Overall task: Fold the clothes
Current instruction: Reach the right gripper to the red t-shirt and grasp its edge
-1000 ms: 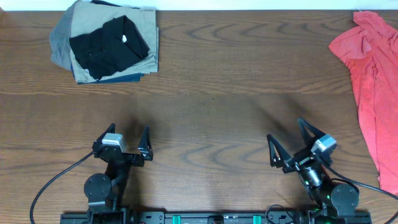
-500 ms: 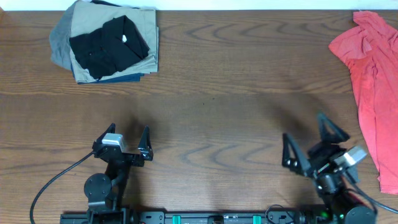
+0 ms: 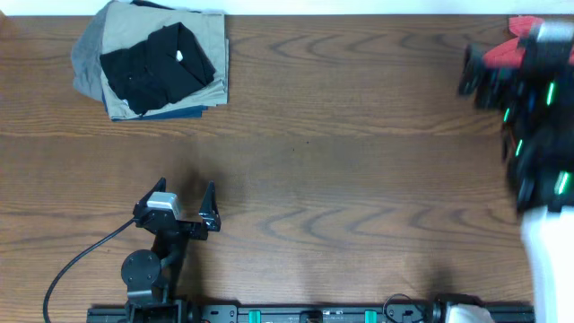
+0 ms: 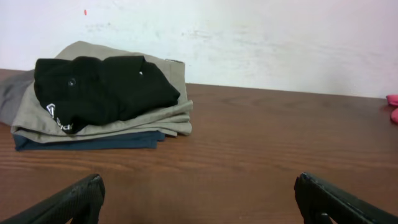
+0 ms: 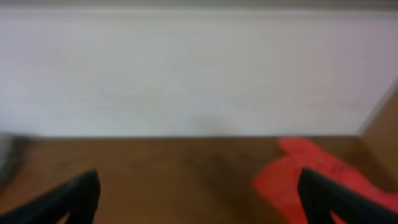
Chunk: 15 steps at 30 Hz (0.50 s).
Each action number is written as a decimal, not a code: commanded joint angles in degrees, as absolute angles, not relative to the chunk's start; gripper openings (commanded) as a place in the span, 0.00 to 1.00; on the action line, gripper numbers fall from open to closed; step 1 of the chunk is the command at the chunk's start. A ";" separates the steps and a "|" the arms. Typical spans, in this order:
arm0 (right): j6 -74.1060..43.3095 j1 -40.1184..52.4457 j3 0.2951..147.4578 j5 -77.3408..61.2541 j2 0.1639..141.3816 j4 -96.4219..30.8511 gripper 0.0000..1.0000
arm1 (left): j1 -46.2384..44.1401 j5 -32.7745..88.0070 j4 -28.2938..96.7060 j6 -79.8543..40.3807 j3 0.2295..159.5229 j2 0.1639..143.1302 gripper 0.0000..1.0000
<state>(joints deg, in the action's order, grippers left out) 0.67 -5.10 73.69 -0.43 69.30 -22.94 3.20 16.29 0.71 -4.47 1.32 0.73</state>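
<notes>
The clothes are a coral-red shirt [image 5: 295,177] lying at the table's far right. In the overhead view only a scrap of the shirt [image 3: 500,56] shows, because my raised, blurred right arm [image 3: 534,108] covers the rest. My right gripper [image 5: 199,202] is open and empty above the wood, with the shirt just ahead of its right finger. A sliver of the shirt [image 4: 393,107] reaches the left wrist view's right edge. My left gripper [image 3: 186,188] stands open and empty near the front left, and its fingers frame bare wood in the wrist view [image 4: 198,190].
A stack of folded garments [image 3: 157,63], black on khaki over grey and navy, lies at the back left and also appears as a pile [image 4: 99,93] ahead of my left gripper. The wooden table [image 3: 341,135] ends at a white wall behind.
My right arm has lifted from the front right and swung up and back over the red shirt, now blurred and covering it. The left arm has not moved.
</notes>
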 commanded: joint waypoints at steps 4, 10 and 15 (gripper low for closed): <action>3.95 -12.78 106.83 4.12 95.31 -44.71 0.99 | 2.96 16.88 2.50 -4.10 0.23 0.60 0.98; 9.10 -16.67 116.68 4.78 105.91 -47.53 0.99 | 2.96 16.91 2.52 -4.10 0.23 0.60 0.98; 10.39 -19.92 116.68 5.89 113.89 -46.09 0.99 | 2.96 16.88 2.50 -4.10 0.23 0.60 0.98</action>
<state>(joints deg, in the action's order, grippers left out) 7.92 -17.98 115.94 4.08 109.12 -46.44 3.20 16.32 0.78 -4.45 1.32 0.75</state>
